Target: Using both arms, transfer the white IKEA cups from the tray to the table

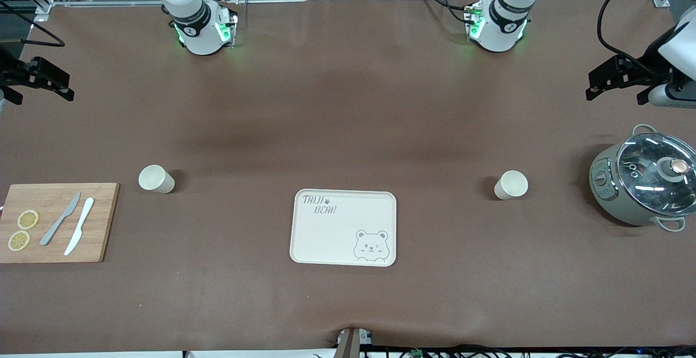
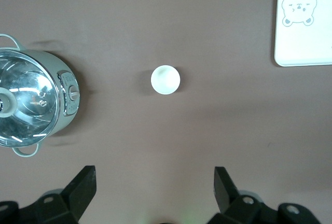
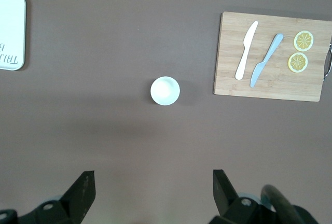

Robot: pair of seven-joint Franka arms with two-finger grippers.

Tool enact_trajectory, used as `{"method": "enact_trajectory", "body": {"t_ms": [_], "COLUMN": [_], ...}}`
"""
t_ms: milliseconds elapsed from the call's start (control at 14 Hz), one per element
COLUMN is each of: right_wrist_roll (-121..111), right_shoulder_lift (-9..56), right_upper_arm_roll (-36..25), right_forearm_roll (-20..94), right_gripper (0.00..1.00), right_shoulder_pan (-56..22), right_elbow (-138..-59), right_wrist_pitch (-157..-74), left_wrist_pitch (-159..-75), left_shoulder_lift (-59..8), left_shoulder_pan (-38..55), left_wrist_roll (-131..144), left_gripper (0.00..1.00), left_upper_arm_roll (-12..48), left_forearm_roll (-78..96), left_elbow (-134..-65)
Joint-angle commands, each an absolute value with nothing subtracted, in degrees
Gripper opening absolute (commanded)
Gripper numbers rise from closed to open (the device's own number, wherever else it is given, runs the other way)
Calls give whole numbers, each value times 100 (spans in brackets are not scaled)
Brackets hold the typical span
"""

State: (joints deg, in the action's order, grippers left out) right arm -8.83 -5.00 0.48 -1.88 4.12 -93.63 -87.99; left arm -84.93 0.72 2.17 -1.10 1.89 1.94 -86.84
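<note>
My left end effector [image 1: 598, 83] and right end effector [image 1: 60, 83] hover wide apart-fingered, each above its own white IKEA cup [image 1: 510, 185] [image 1: 156, 179] on the tabletop [image 1: 348, 102].

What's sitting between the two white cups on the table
The bear tray, slightly nearer the front camera than either white cup; front view shows it.

2 cream-white cups upright on table: cup toward right arm's end [image 1: 156, 178], cup toward left arm's end [image 1: 511, 184]
</note>
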Motion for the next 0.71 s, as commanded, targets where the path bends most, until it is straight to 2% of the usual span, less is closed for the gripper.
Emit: {"method": "enact_trajectory", "body": {"t_ms": [0, 643], "right_wrist_roll": [-932, -923], "right_shoulder_lift": [-519, -492], "right_upper_arm_roll": [97, 97], "right_forearm_roll": [-123, -123], "right_gripper": [100, 100], "right_shoulder_pan": [536, 545], "right_elbow": [-9387, -9378], "right_wrist_pitch": [-8833, -8842], "left_wrist_pitch": [-8402, -8402], "left_shoulder_lift": [62, 70], "left_shoulder_pan": [193, 62], "left_wrist_roll": [-132, -193], "left_gripper": [100, 100], "left_upper_arm_roll": [167, 141], "left_forearm_roll": [352, 352], "left_elbow": [-8622, -8613]}}
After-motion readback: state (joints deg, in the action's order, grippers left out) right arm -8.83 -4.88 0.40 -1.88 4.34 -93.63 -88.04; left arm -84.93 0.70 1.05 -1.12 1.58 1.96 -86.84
